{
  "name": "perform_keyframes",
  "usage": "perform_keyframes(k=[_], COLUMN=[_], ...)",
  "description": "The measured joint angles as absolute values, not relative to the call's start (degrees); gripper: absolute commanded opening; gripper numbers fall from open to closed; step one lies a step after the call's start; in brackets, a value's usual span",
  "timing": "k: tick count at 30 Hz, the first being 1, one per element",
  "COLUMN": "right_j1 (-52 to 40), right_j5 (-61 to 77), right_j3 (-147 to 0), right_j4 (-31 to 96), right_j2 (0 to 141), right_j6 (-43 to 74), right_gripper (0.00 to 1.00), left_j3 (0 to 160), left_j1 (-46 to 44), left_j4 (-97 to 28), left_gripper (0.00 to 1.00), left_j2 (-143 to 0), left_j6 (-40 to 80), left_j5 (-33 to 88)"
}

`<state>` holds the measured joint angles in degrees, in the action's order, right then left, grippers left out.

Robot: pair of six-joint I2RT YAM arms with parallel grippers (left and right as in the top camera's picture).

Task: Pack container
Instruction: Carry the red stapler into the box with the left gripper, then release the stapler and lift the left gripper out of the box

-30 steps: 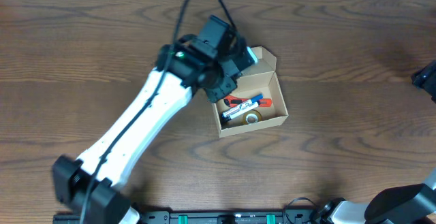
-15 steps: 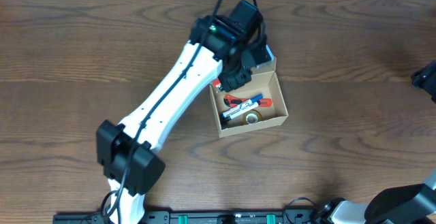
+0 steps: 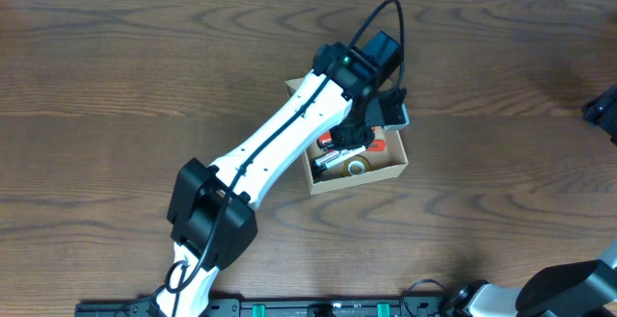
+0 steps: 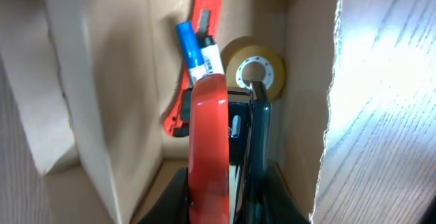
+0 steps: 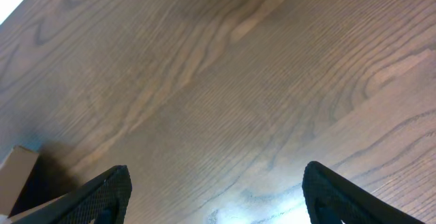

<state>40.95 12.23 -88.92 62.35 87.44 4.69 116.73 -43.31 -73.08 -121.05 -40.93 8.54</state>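
Container sits near the middle of the counter (image 3: 501,192), a small open cardboard container (image 3: 359,178) with your left arm (image 3: 289,134) stretched across its far side, so from overhead the hinged flap is hidden under the wrist. The step in hand is probably placing the red-and-black item in the box. The left fingers (image 4: 208,135) are closed on that item, pointing down into the box, so lower it in before opening them. The right fingers (image 5: 109,190) stand wide apart over bare wood, well away, and have no part here. Before closing, check that the tape roll (image 4: 255,71), red cutter (image 4: 204,13) and blue-capped marker (image 4: 197,50) lie below the rim; the marker rests across the cutter and may ride high.
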Motion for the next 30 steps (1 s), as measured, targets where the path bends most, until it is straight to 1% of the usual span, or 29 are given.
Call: perform_keyframes(k=[16,26,27,28,29,30], right_j1=[40.9,40.9,40.9,40.9,40.9,40.9], right_j5=[12.2,12.2,12.2,12.2,12.2,12.2], right_j3=[-88.9,-88.9,-88.9,-88.9,-88.9,-88.9], right_j4=[62.4,62.5,62.5,62.5,62.5,62.6], right_j2=[87.4,87.4,87.4,87.4,87.5,87.4], right_j6=[4.7,4.5,4.5,4.5,4.5,4.5], right_gripper=[0.79,0.79,0.79,0.79,0.79,0.79], left_j3=[116.7,116.7,116.7,116.7,116.7,116.7], left_j1=[-43.1,-43.1,-43.1,-43.1,-43.1,-43.0], left_j4=[-71.2,-68.5,-68.6,-68.6,-68.6,-68.5], left_gripper=[0.06,0.06,0.08,0.13,0.27,0.28], left_j2=[-132.1,-135.3,-135.4,-135.5,-135.6,-135.6], left_j6=[-43.8,-44.0,-44.0,-44.0,-44.0,-44.2], left_j5=[12.4,13.2,13.2,13.2,13.2,13.2])
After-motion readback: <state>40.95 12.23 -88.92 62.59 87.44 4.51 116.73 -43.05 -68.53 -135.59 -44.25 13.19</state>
